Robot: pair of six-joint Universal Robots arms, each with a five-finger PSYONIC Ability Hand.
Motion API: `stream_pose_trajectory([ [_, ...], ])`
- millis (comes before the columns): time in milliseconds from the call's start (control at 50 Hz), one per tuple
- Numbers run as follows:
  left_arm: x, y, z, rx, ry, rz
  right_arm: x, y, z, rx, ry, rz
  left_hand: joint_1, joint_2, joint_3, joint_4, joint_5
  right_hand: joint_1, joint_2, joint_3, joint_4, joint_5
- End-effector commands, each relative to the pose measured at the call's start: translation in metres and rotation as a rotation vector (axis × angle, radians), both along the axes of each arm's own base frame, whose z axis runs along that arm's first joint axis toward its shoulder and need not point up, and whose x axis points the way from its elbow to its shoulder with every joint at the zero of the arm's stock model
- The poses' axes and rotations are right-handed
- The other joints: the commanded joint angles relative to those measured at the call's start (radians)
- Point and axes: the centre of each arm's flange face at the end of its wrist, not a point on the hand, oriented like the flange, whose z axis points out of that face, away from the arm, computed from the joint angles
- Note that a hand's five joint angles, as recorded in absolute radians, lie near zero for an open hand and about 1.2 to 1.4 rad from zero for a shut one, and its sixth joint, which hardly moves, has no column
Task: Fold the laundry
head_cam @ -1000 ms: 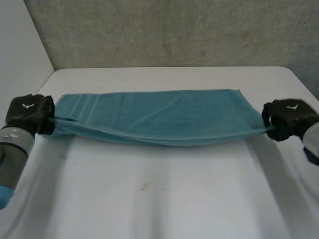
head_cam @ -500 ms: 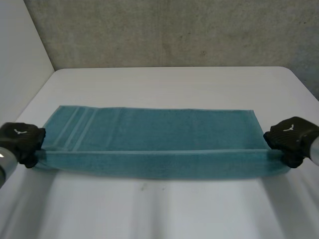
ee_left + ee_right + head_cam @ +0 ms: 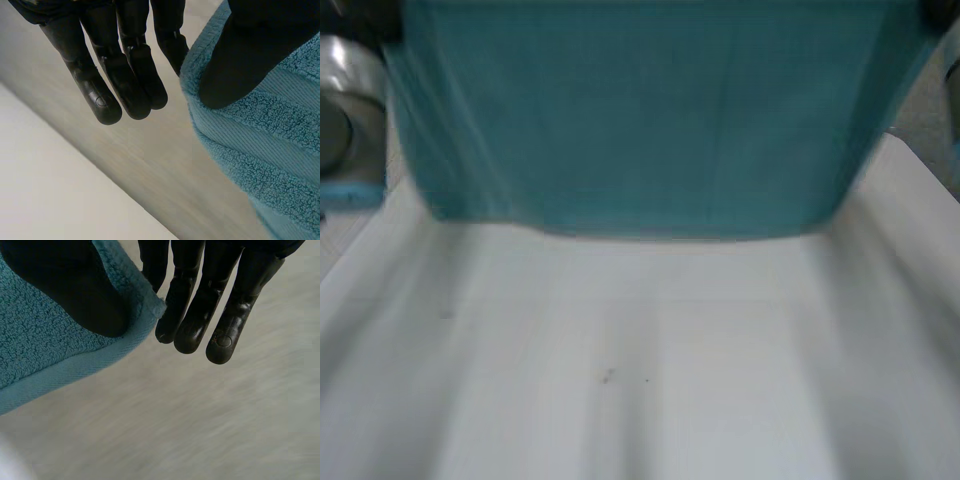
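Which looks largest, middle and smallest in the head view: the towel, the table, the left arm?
1. The table and the towel look nearly alike; the towel hangs nearer the camera, so I do not rank them.
2. The left arm is clearly smallest.

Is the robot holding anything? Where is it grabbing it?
Yes, the towel, hanging in the air. The left hand pinches its edge at one end; the right hand pinches a corner at the other end.

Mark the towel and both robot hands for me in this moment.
towel (image 3: 640,110), head view, middle of the hanging cloth.
left hand (image 3: 92,87), left wrist view, on a straight finger.
right hand (image 3: 200,315), right wrist view, on a straight finger.
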Motion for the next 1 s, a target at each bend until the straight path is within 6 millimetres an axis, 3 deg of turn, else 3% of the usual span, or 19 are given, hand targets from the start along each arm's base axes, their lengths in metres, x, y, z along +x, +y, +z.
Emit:
stream_pose_trajectory([
  [20,0.01,0.032,0.053,-0.271,0.065,0.013,-0.007,0.039,0.061,-0.205,-0.097,0.04,0.241,0.194,0.201,0.196,0.263,0.415,0.211,0.208,0.204,0.239],
  [120,0.01,0.029,0.015,-0.147,0.063,-0.006,-0.004,0.039,0.017,-0.071,-0.06,0.068,0.241,0.194,0.201,0.196,0.263,0.415,0.211,0.208,0.204,0.239],
  [160,0.012,0.028,-0.001,-0.096,0.057,-0.006,-0.002,0.04,-0.014,0.021,-0.04,0.08,0.241,0.194,0.201,0.196,0.263,0.415,0.211,0.208,0.204,0.239],
  [200,0.015,0.026,-0.033,-0.002,0.047,-0.001,-0.002,0.041,-0.026,0.06,-0.034,0.081,0.241,0.194,0.201,0.196,0.263,0.415,0.211,0.208,0.204,0.239],
  [220,0.015,0.026,-0.033,-0.001,0.047,-0.001,-0.002,0.041,-0.04,0.101,-0.029,0.082,0.241,0.194,0.201,0.196,0.263,0.415,0.211,0.208,0.204,0.239],
  [260,0.014,0.024,-0.074,0.112,0.024,0.0,-0.002,0.042,-0.053,0.139,-0.022,0.081,0.241,0.194,0.201,0.196,0.263,0.415,0.211,0.208,0.204,0.239],
  [280,0.014,0.024,-0.074,0.113,0.023,0.0,-0.002,0.042,-0.053,0.14,-0.022,0.081,0.241,0.194,0.201,0.196,0.263,0.415,0.211,0.208,0.204,0.239],
  [320,0.013,0.023,-0.111,0.216,0.004,0.0,-0.002,0.043,-0.082,0.223,-0.011,0.084,0.241,0.194,0.201,0.196,0.263,0.415,0.211,0.208,0.204,0.239],
  [340,0.013,0.023,-0.112,0.217,0.004,0.0,-0.002,0.043,-0.082,0.223,-0.011,0.084,0.241,0.194,0.201,0.196,0.263,0.415,0.211,0.208,0.204,0.239],
  [360,0.013,0.022,-0.132,0.274,-0.004,0.001,-0.001,0.042,-0.1,0.272,-0.006,0.088,0.241,0.194,0.201,0.196,0.263,0.415,0.211,0.208,0.204,0.239],
  [380,0.013,0.022,-0.133,0.275,-0.004,0.001,0.0,0.041,-0.119,0.323,-0.001,0.089,0.241,0.194,0.201,0.196,0.263,0.415,0.211,0.208,0.204,0.239],
  [400,0.012,0.023,-0.151,0.332,-0.014,0.001,0.0,0.041,-0.119,0.323,-0.001,0.089,0.241,0.194,0.201,0.196,0.263,0.415,0.211,0.208,0.204,0.239],
  [420,0.012,0.025,-0.17,0.392,-0.024,0.002,0.001,0.04,-0.137,0.371,0.004,0.087,0.241,0.194,0.201,0.196,0.263,0.415,0.211,0.208,0.204,0.239],
  [440,0.012,0.025,-0.17,0.393,-0.024,0.002,0.001,0.04,-0.137,0.372,0.004,0.087,0.241,0.194,0.201,0.196,0.263,0.415,0.211,0.208,0.204,0.239],
  [480,0.013,0.031,-0.203,0.529,-0.044,0.007,0.0,0.04,-0.168,0.458,0.013,0.081,0.241,0.194,0.201,0.196,0.263,0.415,0.211,0.208,0.204,0.239],
  [540,0.015,0.042,-0.226,0.65,-0.058,0.009,-0.001,0.046,-0.194,0.543,0.028,0.077,0.241,0.194,0.201,0.196,0.263,0.415,0.211,0.208,0.204,0.239],
  [660,0.02,0.064,-0.243,0.786,-0.075,0.014,-0.007,0.06,-0.216,0.645,0.046,0.07,0.241,0.194,0.201,0.196,0.263,0.415,0.211,0.208,0.204,0.239],
  [920,0.029,0.11,-0.216,0.875,-0.092,0.016,-0.011,0.09,-0.219,0.695,0.05,0.116,0.241,0.194,0.201,0.196,0.263,0.415,0.211,0.208,0.204,0.239],
  [1000,0.031,0.123,-0.204,0.91,-0.112,0.018,-0.013,0.09,-0.22,0.699,0.05,0.111,0.069,0.022,0.029,0.024,0.091,0.415,0.211,0.208,0.204,0.239],
])
